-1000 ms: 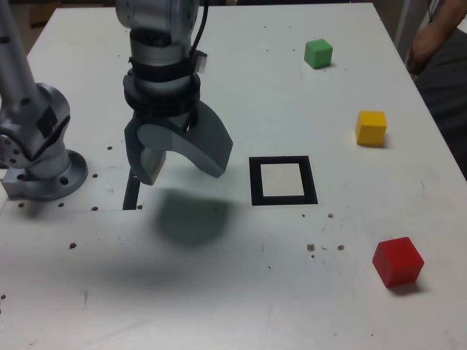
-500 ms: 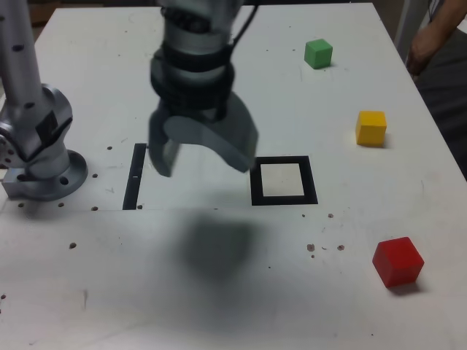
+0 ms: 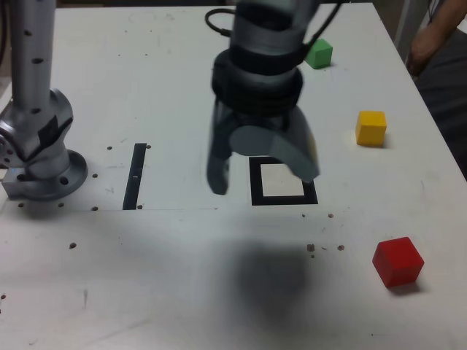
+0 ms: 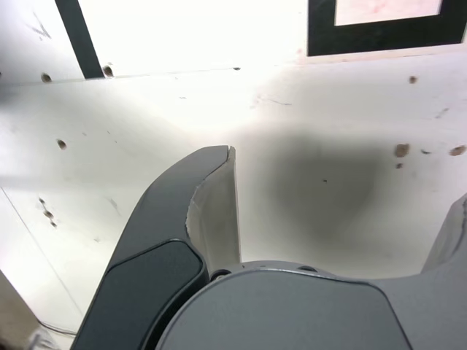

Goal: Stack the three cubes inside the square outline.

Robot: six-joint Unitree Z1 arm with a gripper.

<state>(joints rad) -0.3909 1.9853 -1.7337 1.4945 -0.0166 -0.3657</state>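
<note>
My jaws point(image 3: 264, 175) stand fully apart and hold nothing; they point down at the white desk point(image 3: 182, 292) and hang above it, casting a dark shadow point(image 3: 273, 281) on the surface beneath. The square outline point(image 3: 283, 181) lies just behind my jaws in the exterior view, its far-right portion partly covered by them; its white centre is bare. In the wrist view the same outline point(image 4: 379, 36) appears ahead of the jaw tips, clear of them. The red cube point(image 3: 398, 261) sits on the desk well apart from my jaws, toward the exterior view's right and nearer the camera. The yellow cube point(image 3: 371, 127) sits to the exterior view's right of my jaws, beyond the outline. The green cube point(image 3: 319, 52) sits farthest back, partly hidden behind my wrist. A straight black strip point(image 3: 135, 175) lies to the exterior view's left of my jaws, near the arm's base point(image 3: 40, 160). No cube touches another.
</note>
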